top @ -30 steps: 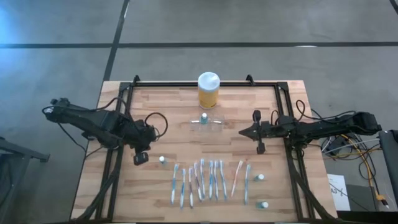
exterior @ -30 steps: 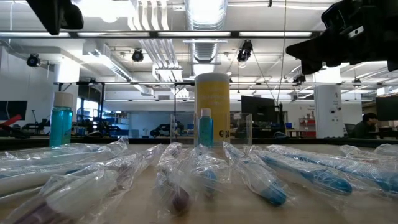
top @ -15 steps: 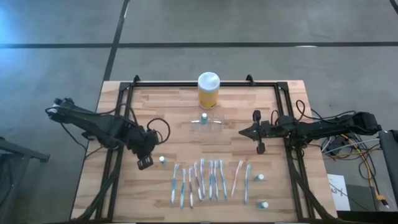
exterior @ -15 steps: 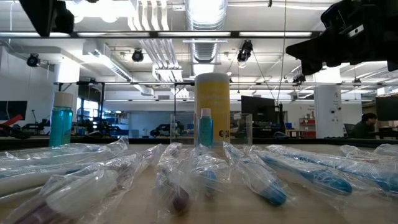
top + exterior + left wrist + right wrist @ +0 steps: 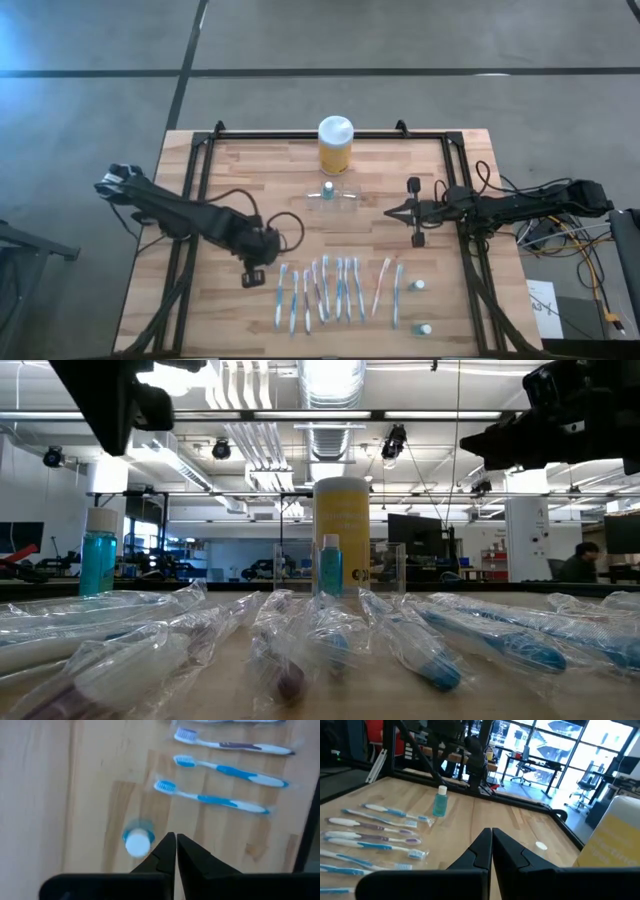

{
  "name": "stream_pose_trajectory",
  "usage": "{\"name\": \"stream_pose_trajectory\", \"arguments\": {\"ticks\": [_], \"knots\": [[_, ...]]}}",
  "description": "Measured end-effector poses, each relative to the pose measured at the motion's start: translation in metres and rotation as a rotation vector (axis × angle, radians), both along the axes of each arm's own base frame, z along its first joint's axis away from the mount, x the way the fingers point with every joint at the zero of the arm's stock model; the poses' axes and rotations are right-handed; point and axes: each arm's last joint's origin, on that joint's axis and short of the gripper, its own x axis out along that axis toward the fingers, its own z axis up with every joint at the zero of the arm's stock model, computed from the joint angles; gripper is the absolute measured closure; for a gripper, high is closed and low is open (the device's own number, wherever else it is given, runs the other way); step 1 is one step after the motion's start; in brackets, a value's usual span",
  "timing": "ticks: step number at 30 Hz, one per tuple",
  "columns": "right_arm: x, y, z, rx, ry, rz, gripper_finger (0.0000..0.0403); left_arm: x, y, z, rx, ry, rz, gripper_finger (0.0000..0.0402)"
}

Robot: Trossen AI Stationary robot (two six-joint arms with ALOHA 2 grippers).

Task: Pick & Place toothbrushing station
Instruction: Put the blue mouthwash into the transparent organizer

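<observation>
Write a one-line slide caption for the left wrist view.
Left gripper, shut, hovers beside a small white-capped blue bottle, wrapped toothbrushes lined up on the wooden table beyond.

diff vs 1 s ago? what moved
The left arm moved and the right gripper turned slightly in place: the left gripper swung toward the table's front and centre, to the small blue bottle by the toothbrush row. Its fingers are together, holding nothing. The clear holder and yellow jar stayed put.
</observation>
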Motion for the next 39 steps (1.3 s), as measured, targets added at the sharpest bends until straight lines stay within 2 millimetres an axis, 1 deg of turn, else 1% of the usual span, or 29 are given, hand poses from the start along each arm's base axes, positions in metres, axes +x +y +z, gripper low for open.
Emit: {"name": "stream_pose_trajectory", "arguments": {"ticks": [4,7,10,12,15,19,21,25,28,30,33,39], "knots": [[0.0,0.0,0.0,-0.016,0.0,0.001,0.0394,0.011,-0.006,0.001,0.031,0.022,-0.068,0.0369],[0.0,0.0,0.0,-0.022,0.0,0.001,0.0394,0.016,-0.007,0.008,0.087,0.045,-0.044,0.0355],[0.0,0.0,0.0,-0.026,-0.001,0.002,0.0394,0.02,-0.004,0.018,0.136,0.059,0.099,0.0348],[0.0,0.0,0.0,-0.023,-0.001,0.002,0.0394,0.022,-0.003,0.023,0.132,0.067,0.222,0.0348],[0.0,0.0,0.0,-0.023,0.001,0.002,0.0394,0.021,-0.003,0.028,0.077,0.087,0.395,0.0356],[0.0,0.0,0.0,-0.028,0.001,0.002,0.0394,0.02,-0.001,0.029,-0.031,0.117,0.688,0.0381],[0.0,0.0,0.0,-0.048,0.0,0.003,0.0394,0.02,0.0,0.029,-0.052,0.116,0.76,0.0389],[0.0,0.0,0.0,-0.082,0.0,0.005,0.0394,0.023,-0.003,0.025,-0.061,0.125,0.813,0.0387],[0.0,0.0,0.0,-0.094,0.0,0.006,0.0394,0.024,-0.003,0.02,-0.064,0.134,0.883,0.0367],[0.0,0.0,-0.001,-0.094,0.007,0.006,0.0394,0.025,-0.003,0.017,-0.068,0.139,0.93,0.0344],[0.0,0.0,-0.002,-0.097,0.018,0.007,0.0394,0.024,-0.004,0.013,-0.081,0.164,0.983,0.03],[0.0,0.0,-0.003,-0.077,0.025,0.007,0.0394,0.024,-0.004,0.012,-0.128,0.216,1.033,0.0209]]}}
